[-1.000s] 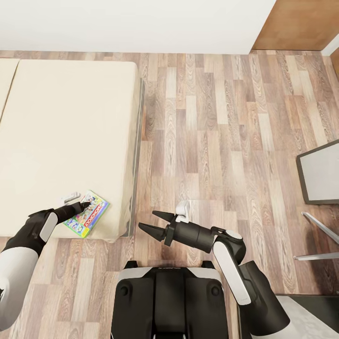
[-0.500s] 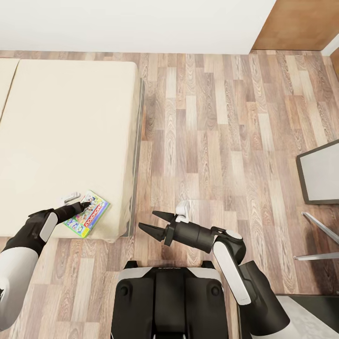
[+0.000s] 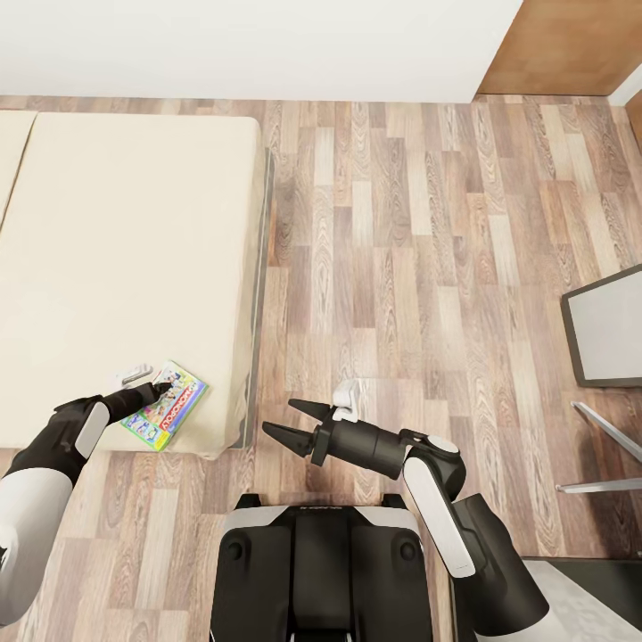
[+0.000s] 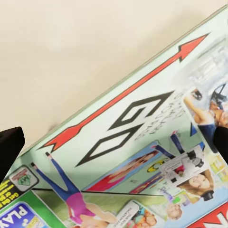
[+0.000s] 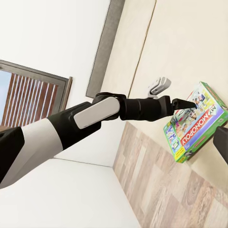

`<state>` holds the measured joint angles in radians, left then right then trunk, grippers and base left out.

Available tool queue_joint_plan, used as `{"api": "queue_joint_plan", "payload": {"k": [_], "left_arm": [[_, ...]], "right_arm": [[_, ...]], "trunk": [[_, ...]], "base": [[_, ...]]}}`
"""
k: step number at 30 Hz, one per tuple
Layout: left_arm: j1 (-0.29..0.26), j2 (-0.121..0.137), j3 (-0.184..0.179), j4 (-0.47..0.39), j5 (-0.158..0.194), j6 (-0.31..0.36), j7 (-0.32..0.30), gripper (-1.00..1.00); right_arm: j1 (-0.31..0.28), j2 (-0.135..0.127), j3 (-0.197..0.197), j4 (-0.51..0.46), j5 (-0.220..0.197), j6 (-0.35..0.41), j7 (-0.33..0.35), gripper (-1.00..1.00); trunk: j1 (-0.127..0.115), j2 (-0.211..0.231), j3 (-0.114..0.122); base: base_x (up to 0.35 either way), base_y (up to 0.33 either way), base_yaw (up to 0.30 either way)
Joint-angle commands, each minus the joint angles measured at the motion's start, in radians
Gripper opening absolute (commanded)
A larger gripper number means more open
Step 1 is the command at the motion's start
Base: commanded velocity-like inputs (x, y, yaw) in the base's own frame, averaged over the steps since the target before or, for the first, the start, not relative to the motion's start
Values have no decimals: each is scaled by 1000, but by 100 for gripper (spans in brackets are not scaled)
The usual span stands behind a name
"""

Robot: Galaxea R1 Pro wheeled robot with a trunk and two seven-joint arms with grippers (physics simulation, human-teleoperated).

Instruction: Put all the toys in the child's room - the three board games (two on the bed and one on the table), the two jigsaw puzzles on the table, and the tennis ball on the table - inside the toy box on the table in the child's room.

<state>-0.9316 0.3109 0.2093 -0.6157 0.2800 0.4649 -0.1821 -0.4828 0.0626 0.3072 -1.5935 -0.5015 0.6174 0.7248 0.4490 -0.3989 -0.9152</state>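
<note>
The right gripper (image 3: 287,421) hangs spread above the floor (image 3: 401,267). Beyond, the left gripper (image 3: 159,390), fingers apart, straddles the Monopoly board game (image 3: 165,404) lying diagonally near the bed (image 3: 125,232) corner. Nothing has shifted since a second ago.

Board game (image 4: 142,156) cropped by frame edges
</note>
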Motion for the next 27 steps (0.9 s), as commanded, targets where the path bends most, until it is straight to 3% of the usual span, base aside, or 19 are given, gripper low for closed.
{"api": "queue_joint_plan", "payload": {"k": [1, 27], "left_arm": [[0, -1, 5, 74, 4, 8, -4, 100], [0, -1, 5, 70, 4, 8, -4, 100]], "right_arm": [[0, 0, 0, 0, -6, 7, -1, 100], [0, 0, 0, 0, -6, 7, -1, 100]], "trunk": [[1, -1, -1], [1, -1, -1]], "base": [[0, 0, 0], [0, -30, 0]]}}
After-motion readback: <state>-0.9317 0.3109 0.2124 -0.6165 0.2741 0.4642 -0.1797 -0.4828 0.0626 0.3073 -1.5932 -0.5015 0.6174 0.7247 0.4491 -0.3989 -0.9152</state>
